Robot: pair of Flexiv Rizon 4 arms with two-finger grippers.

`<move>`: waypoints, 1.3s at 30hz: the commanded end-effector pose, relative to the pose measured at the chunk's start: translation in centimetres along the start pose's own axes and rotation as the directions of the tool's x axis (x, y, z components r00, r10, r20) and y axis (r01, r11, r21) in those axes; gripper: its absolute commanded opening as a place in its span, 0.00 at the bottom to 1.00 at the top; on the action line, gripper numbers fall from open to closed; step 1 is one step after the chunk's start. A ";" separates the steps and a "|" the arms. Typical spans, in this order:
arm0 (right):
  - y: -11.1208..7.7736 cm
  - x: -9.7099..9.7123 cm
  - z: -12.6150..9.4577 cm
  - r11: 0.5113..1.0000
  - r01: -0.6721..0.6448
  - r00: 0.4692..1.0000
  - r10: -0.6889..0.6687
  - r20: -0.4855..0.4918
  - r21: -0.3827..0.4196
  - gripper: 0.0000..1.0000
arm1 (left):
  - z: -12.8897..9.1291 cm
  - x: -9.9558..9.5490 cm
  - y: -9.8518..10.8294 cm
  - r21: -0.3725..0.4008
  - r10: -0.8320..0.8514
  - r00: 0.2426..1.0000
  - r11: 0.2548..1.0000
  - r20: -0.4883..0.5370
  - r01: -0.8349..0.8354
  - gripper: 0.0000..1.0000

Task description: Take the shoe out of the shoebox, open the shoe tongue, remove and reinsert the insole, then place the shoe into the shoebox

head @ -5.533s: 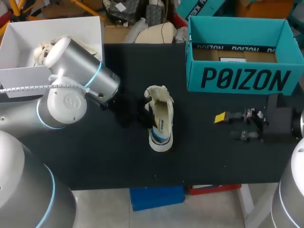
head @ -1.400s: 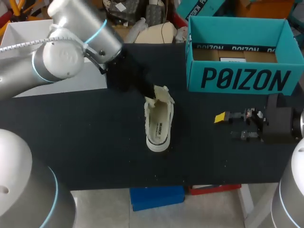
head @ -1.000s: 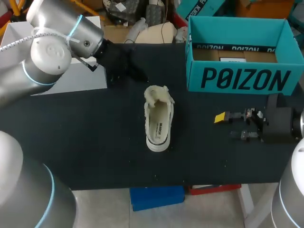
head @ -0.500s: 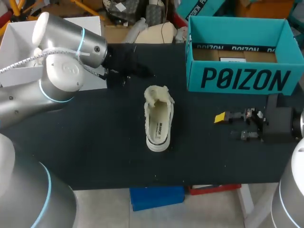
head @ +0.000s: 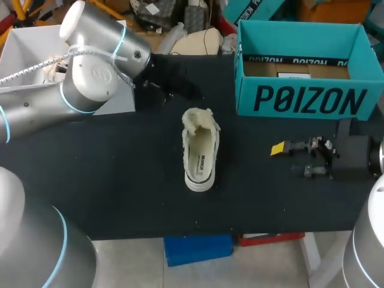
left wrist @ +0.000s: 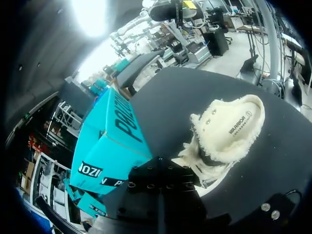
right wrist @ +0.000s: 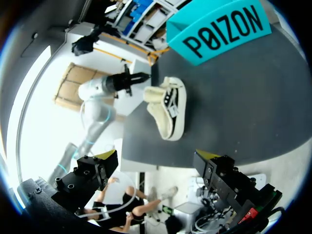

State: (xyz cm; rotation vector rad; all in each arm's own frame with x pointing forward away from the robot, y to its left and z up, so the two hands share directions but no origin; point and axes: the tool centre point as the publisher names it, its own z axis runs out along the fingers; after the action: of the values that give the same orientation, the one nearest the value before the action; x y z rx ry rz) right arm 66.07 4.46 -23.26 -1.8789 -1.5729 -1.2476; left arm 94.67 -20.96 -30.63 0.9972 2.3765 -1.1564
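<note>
Two arms work over one black table (head: pixel 120 180); the left arm (head: pixel 90 78) comes in from the upper left of the head view, the right arm (head: pixel 360 159) from the right edge. Next in size, the teal shoebox (head: pixel 309 99) stands open at the upper right. The shoe (head: pixel 199 150) stands upright on its sole at the centre, outside the box and touched by nothing. The left gripper (head: pixel 177 84) hangs just beyond the shoe's fleecy front, and it is closed; the right gripper (head: pixel 288 159) is raised well off to the shoe's right, its yellow tips spread wide with nothing between them. The insole (head: pixel 201 161) looks seated inside, so boxing the shoe is probably the step at hand. The risks: a pinch on the soft fleece could slip and tip the shoe; the toe could catch the box's tall near wall and shove the light box away.
</note>
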 end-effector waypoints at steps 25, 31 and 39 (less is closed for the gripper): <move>0.0 0.0 -0.1 1.000 -0.001 1.000 0.001 0.001 0.001 1.00 | 2.1 6.3 -2.4 0.213 0.151 0.949 0.973 -0.276 -0.093 0.00; 0.0 0.0 -0.1 1.000 -0.001 1.000 0.001 0.001 0.001 1.00 | 2.3 7.3 -2.3 0.201 0.181 0.937 0.972 -0.299 -0.124 0.00; 0.0 0.0 -0.1 1.000 -0.001 1.000 0.001 0.001 0.001 1.00 | 2.4 8.2 -2.4 0.201 0.192 0.923 0.971 -0.334 -0.129 0.00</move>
State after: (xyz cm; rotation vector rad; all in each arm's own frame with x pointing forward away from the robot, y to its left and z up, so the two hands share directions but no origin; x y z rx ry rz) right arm 66.04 4.43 -23.25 -1.8791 -1.5727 -1.2477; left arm 87.26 -20.24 -35.21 1.5449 2.4204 -1.2345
